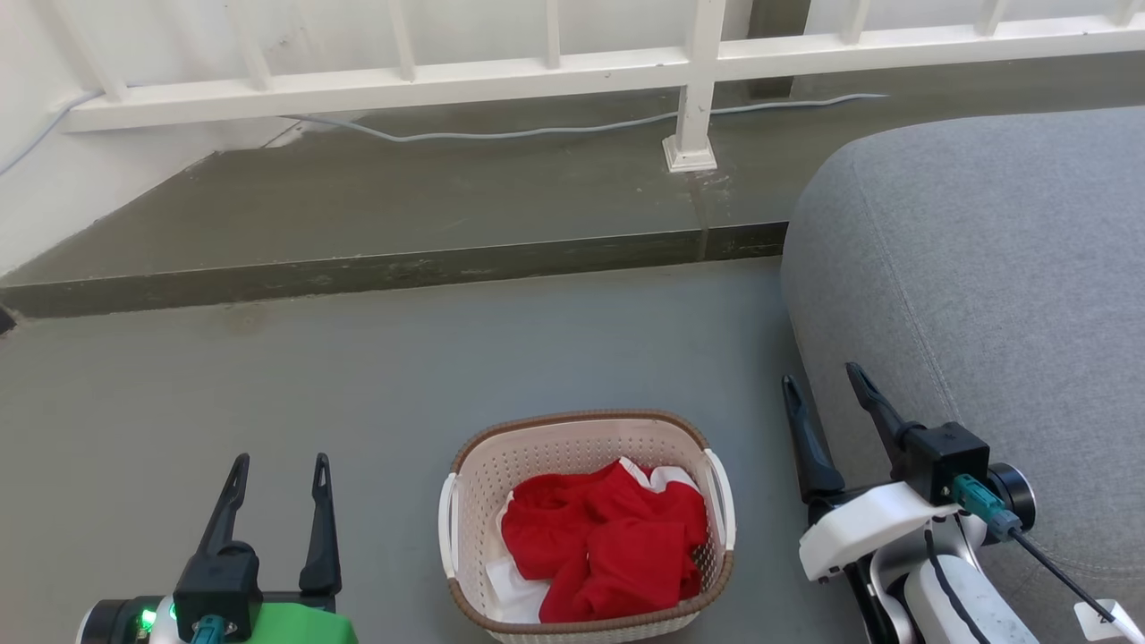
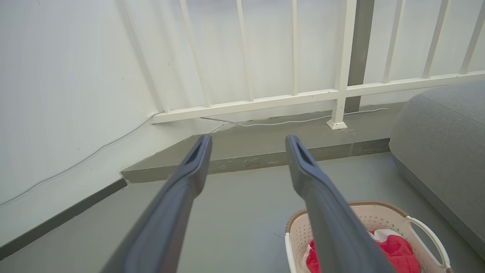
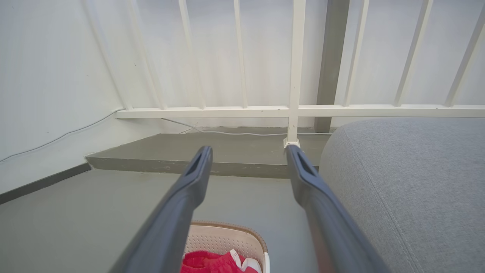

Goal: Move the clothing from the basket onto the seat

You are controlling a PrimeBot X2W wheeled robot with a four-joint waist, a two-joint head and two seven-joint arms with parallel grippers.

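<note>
Left pincer [image 1: 281,459] and right pincer [image 1: 819,374] open, empty; clothing [image 1: 608,541] lies in basket [image 1: 537,461], bottom centre; none on seat [image 1: 984,250] yet.

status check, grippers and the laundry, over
Left gripper and right gripper open, empty, either side of the basket. Clothing all in basket, untouched. Seat on the right; nothing seen blocking.

Laundry basket [image 1: 581,447]: moulded in perforated matt plastic. Clothing [image 1: 617,546]: soft red cloth. Seat [image 1: 984,268]: upholstered in matt grey fabric. Floor [image 1: 268,385]: finished smooth.
</note>
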